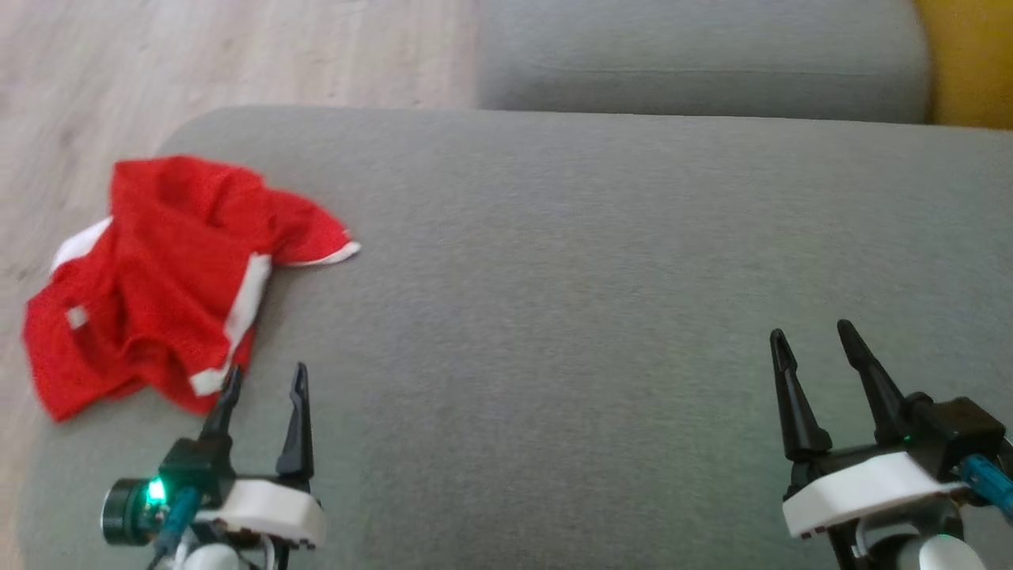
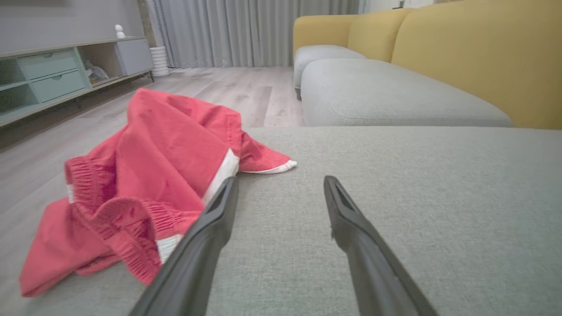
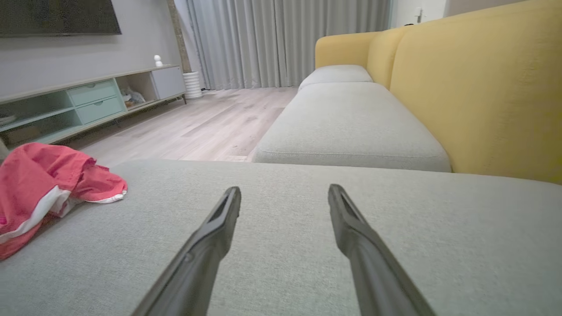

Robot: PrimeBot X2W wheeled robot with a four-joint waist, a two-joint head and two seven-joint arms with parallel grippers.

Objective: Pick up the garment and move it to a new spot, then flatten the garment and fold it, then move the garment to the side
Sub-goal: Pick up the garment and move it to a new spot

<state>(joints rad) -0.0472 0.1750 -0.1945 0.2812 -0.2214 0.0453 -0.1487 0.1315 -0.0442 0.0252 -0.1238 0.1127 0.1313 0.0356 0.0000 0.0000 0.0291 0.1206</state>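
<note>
The garment (image 1: 166, 277) is a crumpled pair of red shorts with white trim, lying at the left end of the grey sofa cushion (image 1: 593, 277); its left part hangs over the cushion's edge. In the left wrist view the garment (image 2: 162, 175) shows an elastic waistband near the camera. My left gripper (image 1: 265, 378) stands open just below the garment's near edge, its left finger close beside the white trim. My left gripper (image 2: 279, 184) has nothing between its fingers. Far to the right, my right gripper (image 1: 815, 332) is open over bare cushion, and in its own wrist view the gripper (image 3: 284, 193) is empty with the garment (image 3: 44, 184) at the far left.
A second grey seat cushion (image 1: 696, 63) lies beyond, with a yellow sofa back (image 3: 483, 87) on the right. Wooden floor (image 1: 198, 55) runs past the cushion's left and far edge. A low TV cabinet (image 2: 66, 70) and curtains (image 2: 254, 30) stand across the room.
</note>
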